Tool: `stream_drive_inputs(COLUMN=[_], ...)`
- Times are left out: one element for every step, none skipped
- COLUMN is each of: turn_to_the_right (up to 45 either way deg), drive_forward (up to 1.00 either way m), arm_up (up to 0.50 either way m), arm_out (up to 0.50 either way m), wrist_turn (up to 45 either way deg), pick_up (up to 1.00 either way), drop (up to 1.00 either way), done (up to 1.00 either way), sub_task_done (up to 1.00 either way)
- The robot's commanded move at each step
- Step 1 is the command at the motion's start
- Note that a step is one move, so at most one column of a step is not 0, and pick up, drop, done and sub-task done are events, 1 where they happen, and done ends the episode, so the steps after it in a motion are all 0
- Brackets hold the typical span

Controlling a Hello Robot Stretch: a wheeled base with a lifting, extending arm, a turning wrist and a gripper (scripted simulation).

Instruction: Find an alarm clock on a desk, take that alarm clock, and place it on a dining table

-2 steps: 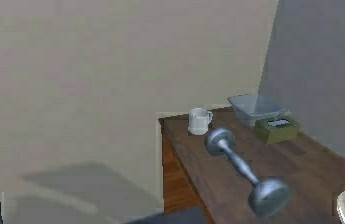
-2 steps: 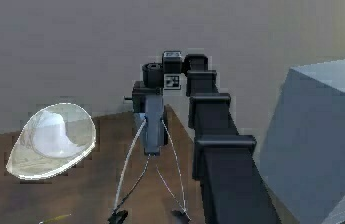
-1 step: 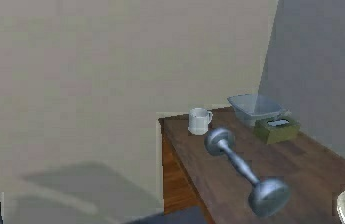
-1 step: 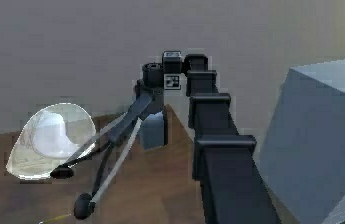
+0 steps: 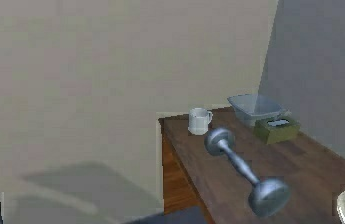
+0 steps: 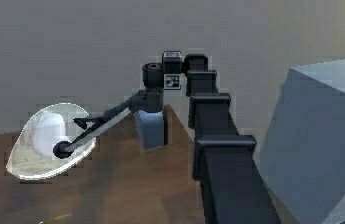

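Note:
My arm [image 6: 220, 140] rises from the bottom of the arm side view, with its white marker squares [image 6: 170, 60] at the far end. The gripper [image 6: 70, 138] reaches left from them, its thin fingers [image 6: 105, 122] lying in front of a clear, rounded glass dish [image 6: 35, 150] on a brown wooden tabletop [image 6: 130, 195]. A small pale blue-grey block [image 6: 150, 128] sits just under the gripper's dark body; I cannot make out what it is. I cannot tell whether the gripper holds anything. No shape here reads clearly as an alarm clock.
In the forward view a dark wooden table [image 5: 310, 170] stands against the walls at the right. On it are a white mug [image 5: 200, 120], a grey basin [image 5: 252, 106], a green box [image 5: 277, 130] and a grey dumbbell [image 5: 242, 168]. A large pale grey block [image 6: 320, 140] fills the arm side view's right.

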Motion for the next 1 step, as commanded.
stream_drive_inputs(turn_to_the_right=[0.0], drive_forward=[0.0], arm_up=[0.0], arm_out=[0.0], wrist_turn=[45.0], pick_up=[0.0], drop=[0.0], done=[0.0], sub_task_done=[0.0])
